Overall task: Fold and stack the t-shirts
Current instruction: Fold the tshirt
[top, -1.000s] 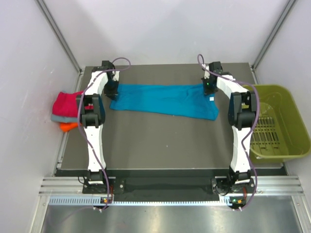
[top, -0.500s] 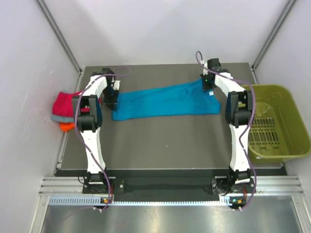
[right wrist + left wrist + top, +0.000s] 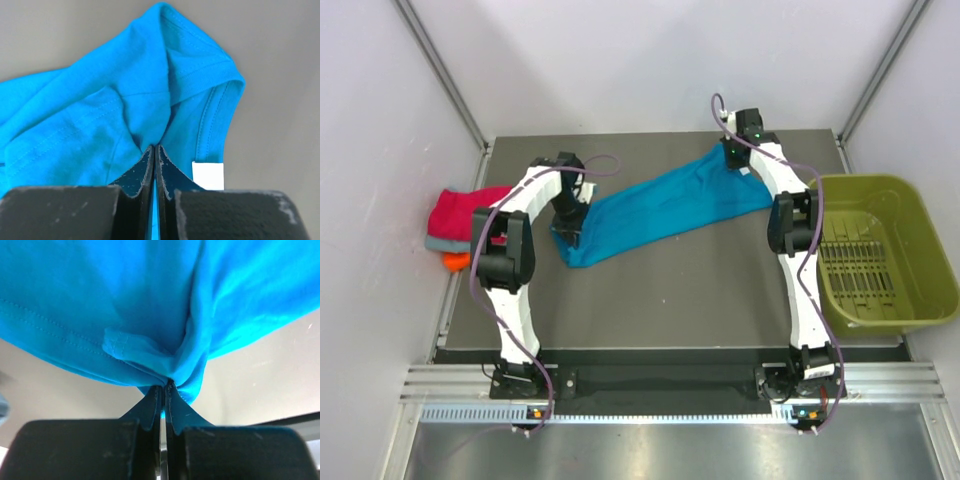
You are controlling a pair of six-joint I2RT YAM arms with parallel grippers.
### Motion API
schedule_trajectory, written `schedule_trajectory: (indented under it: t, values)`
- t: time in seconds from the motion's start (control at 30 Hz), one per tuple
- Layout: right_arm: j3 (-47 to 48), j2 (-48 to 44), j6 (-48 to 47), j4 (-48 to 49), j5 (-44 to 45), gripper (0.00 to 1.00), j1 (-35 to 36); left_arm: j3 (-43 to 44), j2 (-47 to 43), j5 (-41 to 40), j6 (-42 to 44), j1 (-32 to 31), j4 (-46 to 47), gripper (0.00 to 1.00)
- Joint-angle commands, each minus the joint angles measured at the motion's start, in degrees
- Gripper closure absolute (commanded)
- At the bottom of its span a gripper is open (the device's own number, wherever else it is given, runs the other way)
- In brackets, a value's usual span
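Observation:
The teal-blue t-shirt [image 3: 660,208] stretches slantwise across the back of the table, high at the right, low at the left. My left gripper [image 3: 570,232] is shut on its lower left end; in the left wrist view the cloth [image 3: 150,305] bunches at my closed fingertips [image 3: 164,386]. My right gripper [image 3: 733,155] is shut on its upper right end; in the right wrist view the cloth [image 3: 115,115] with a white label [image 3: 207,176] is pinched at the tips [image 3: 154,148]. A folded magenta-red shirt [image 3: 455,212] lies on grey [image 3: 440,243] and orange [image 3: 455,261] ones at the left edge.
An olive-green plastic bin [image 3: 880,250] stands off the table's right edge. The dark table top [image 3: 660,290] runs between the two arms. Grey walls and metal posts close in the back and both sides.
My left gripper has moved nearer and to the right with its end of the shirt. My right gripper has moved farther back and left. The shirt now lies slanted.

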Motion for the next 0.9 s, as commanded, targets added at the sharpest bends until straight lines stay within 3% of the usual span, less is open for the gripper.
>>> schedule_trajectory:
  t: [0.0, 0.5, 0.53, 0.57, 0.6, 0.63, 0.77, 0.8, 0.87]
  values:
    - [2.6, -0.9, -1.9, 1.7, -0.5, 1.0, 1.2, -2.7, -4.4, 0.4, -0.3, -0.2, -1.2, 1.0]
    - [3.7, -0.9, -1.4, 12.1, 0.6, 1.0, 2.5, -7.8, -8.9, 0.0, -0.5, -2.1, -1.2, 1.0]
    - [3.7, -0.9, -1.4, 12.1, 0.7, 1.0, 2.6, -7.7, -9.4, -1.8, -0.6, -2.2, -1.1, 0.88]
    - [3.7, -0.9, -1.2, 12.0, 0.7, 1.0, 2.5, -7.4, -9.7, -2.7, -0.6, -2.2, -1.1, 0.57]
    - [3.5, -1.1, -0.8, 11.5, 0.9, 0.99, 2.5, -7.0, -10.3, -3.5, -0.2, -2.2, -1.3, 0.35]
    - [3.3, -2.0, -0.6, 11.4, 1.0, 0.97, 2.5, -6.0, -11.7, -4.3, 0.4, -2.1, -1.8, 0.24]
    - [0.4, -5.1, 0.0, 11.0, 1.4, 0.83, 2.4, -2.7, -16.5, -9.3, 0.7, -0.5, -1.8, 0.22]
    - [0.0, -5.7, 0.0, 10.7, 1.6, 0.72, 2.5, -1.8, -17.1, -9.3, 0.5, 1.0, -1.3, 0.22]
    - [-0.8, -7.4, 0.0, 10.5, 2.2, 0.64, 2.6, 0.5, -17.4, -9.1, 0.1, 1.5, -0.4, 0.23]
